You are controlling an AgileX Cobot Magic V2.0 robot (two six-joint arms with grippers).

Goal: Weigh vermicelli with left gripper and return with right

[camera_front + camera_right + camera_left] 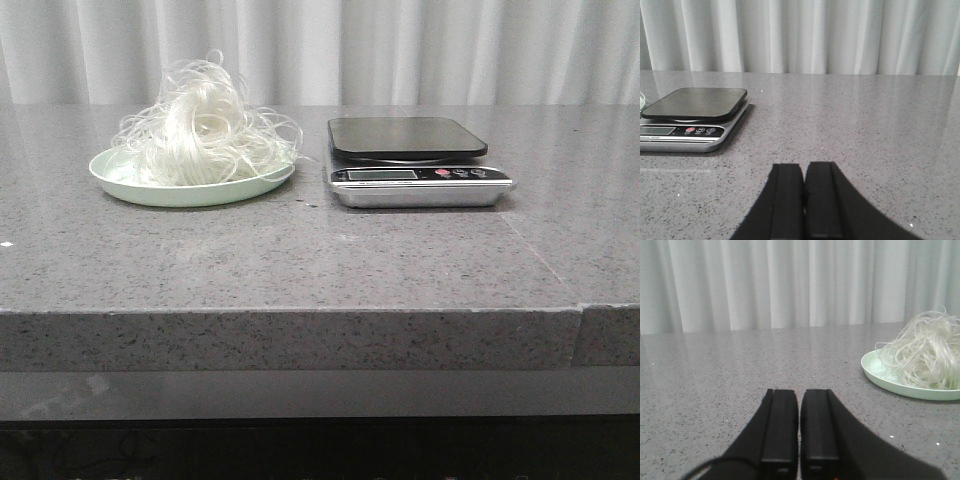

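Note:
The vermicelli (205, 125), a fluffy tangle of thin white strands, is heaped on a pale green plate (135, 186) at the back left of the grey table. In the left wrist view the vermicelli (927, 352) and plate (875, 371) lie off to one side, well apart from my left gripper (799, 392), which is shut and holds nothing. A silver kitchen scale (415, 165) with a black platform stands just right of the plate. My right gripper (804, 166) is shut and empty, some way from the scale (690, 116). Neither gripper shows in the front view.
A white curtain (320, 50) hangs behind the table. The stone tabletop (320, 260) ends in a thick front edge. The scale's platform bears nothing.

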